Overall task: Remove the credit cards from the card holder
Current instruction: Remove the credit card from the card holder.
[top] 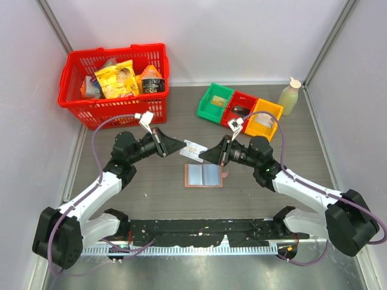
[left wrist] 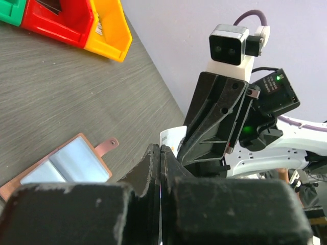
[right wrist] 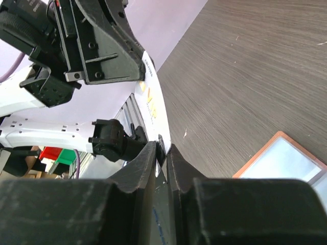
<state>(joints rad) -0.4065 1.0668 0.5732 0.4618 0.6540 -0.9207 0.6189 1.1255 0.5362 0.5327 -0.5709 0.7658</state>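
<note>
Above the open card holder [top: 204,175], left gripper [top: 183,147] pinched one end of a credit card and right gripper [top: 202,156] was slightly open around the other end.

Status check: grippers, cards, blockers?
Left gripper: jaws shut on one credit card, off the table. Right gripper: jaws slightly open around its other end. Card holder lies open below. Nothing blocking.
</note>
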